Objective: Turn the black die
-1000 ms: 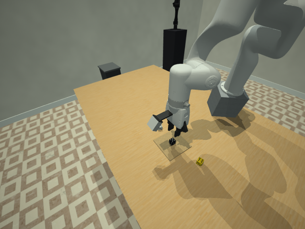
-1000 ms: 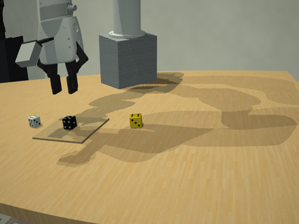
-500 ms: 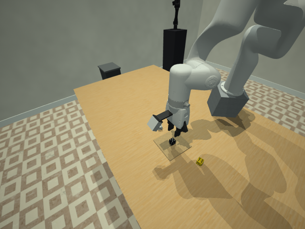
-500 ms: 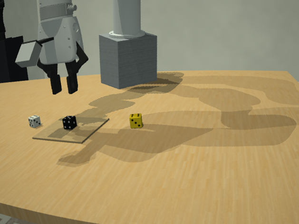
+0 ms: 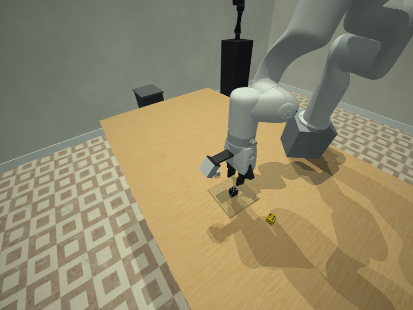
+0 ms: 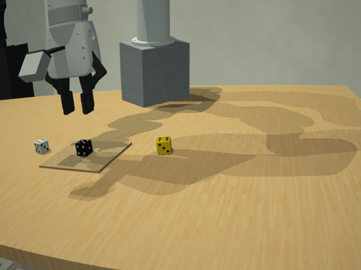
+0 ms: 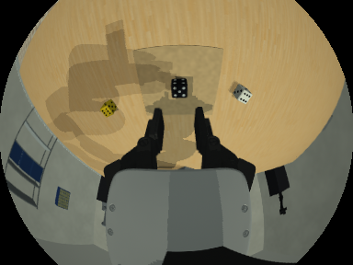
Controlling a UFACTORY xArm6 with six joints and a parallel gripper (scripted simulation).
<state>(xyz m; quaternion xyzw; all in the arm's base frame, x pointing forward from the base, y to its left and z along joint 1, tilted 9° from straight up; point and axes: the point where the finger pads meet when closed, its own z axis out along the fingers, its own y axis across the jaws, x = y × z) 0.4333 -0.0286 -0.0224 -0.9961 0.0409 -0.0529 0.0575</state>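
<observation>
The black die (image 5: 233, 191) lies flat on the thin translucent mat (image 5: 233, 199), near the mat's middle. It also shows in the exterior view (image 6: 83, 147) and in the wrist view (image 7: 179, 86). My gripper (image 6: 78, 107) hangs well above the die, pointing down. Its fingers are partly closed with a gap between them, and nothing is in the gap. In the wrist view the fingertips frame the space just below the die. The die's top face is marked with white pips.
A white die (image 6: 41, 146) lies on the table just off the mat's left corner. A yellow die (image 6: 164, 145) lies to the mat's right. The arm's grey base block (image 6: 154, 69) stands behind. A black pedestal (image 5: 236, 64) and a small dark cabinet (image 5: 147, 94) stand beyond the table.
</observation>
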